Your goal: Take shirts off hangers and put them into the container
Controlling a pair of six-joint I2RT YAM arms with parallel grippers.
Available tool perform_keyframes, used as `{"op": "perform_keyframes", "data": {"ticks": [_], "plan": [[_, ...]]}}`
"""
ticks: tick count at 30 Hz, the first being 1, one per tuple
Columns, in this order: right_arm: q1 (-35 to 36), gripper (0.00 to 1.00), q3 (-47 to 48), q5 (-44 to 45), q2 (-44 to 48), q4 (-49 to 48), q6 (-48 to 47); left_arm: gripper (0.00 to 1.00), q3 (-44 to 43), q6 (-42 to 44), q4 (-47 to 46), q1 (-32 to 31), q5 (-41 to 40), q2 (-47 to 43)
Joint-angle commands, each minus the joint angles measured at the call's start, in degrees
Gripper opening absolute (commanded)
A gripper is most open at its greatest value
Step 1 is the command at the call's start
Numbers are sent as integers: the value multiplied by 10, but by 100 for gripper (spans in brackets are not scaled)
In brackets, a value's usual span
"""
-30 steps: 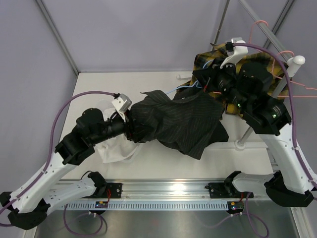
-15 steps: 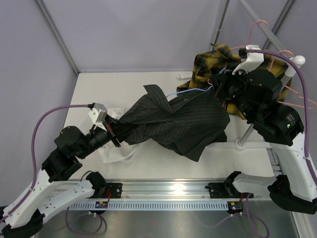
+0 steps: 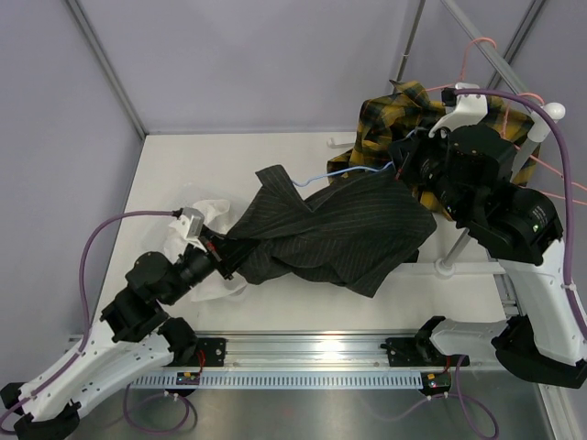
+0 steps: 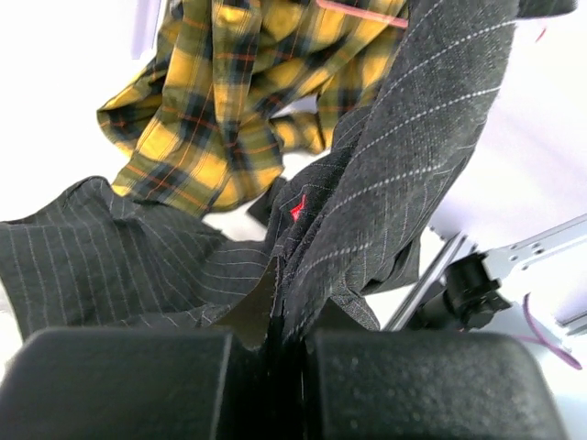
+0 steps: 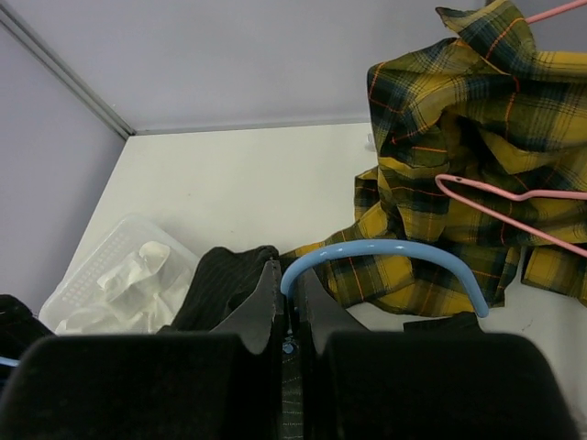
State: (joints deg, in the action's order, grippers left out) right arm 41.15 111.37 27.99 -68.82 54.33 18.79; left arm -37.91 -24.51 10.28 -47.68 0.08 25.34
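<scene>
My left gripper (image 3: pixel 223 254) is shut on an edge of the black pinstripe shirt (image 3: pixel 339 229), which stretches across the table. The left wrist view shows the cloth pinched between the jaws of the left gripper (image 4: pixel 275 316). My right gripper (image 5: pixel 289 275) is shut on the light blue hanger (image 5: pixel 385 249), whose wire still runs into the black shirt (image 5: pixel 225 280). The blue hanger (image 3: pixel 353 170) sits left of the right gripper (image 3: pixel 401 171). The yellow plaid shirt (image 3: pixel 394 115) hangs behind on a pink hanger (image 5: pixel 495 206). The container (image 5: pixel 92 261) holds the white shirt (image 5: pixel 138 270).
A white pole with a round knob (image 3: pixel 553 112) stands at the back right on a foot (image 3: pixel 447 268). More pink hangers (image 3: pixel 550 165) hang off the rack there. A metal rail (image 3: pixel 303 344) runs along the table's near edge.
The left gripper has shut on the black shirt and drawn back toward the near left, dragging the cloth along. The right arm shifted right a little with the blue hanger.
</scene>
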Motion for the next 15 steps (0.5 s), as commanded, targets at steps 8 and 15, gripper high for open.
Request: {"op": "perform_keyframes", "data": {"ticks": [8, 15], "plan": [[-33, 0, 110, 268, 52, -48, -100, 0, 19, -5, 57, 14, -59, -20], [-33, 0, 10, 273, 102, -62, -75, 27, -42, 19, 37, 14, -41, -36]]}}
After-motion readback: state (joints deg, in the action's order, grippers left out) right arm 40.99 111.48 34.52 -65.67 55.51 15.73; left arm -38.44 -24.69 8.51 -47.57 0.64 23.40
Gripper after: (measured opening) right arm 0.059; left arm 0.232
